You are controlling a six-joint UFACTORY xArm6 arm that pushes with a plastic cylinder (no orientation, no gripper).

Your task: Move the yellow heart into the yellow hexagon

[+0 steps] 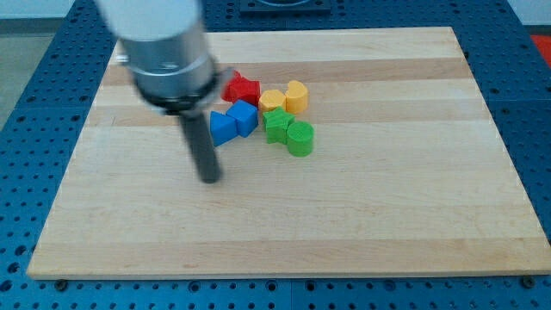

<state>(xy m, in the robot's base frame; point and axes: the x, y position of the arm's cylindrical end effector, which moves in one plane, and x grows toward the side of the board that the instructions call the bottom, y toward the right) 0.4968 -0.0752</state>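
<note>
The yellow heart sits on the wooden board near the top middle, right beside the yellow hexagon, and the two seem to touch. The dark rod comes down from the arm's grey body at the view's upper left. My tip is moving over the board to the lower left of the cluster, well apart from both yellow blocks and just below the blue triangle.
A red star lies left of the hexagon. A blue cube sits beside the blue triangle. A green star-like block and a green cylinder lie below the yellow blocks. Blue perforated table surrounds the board.
</note>
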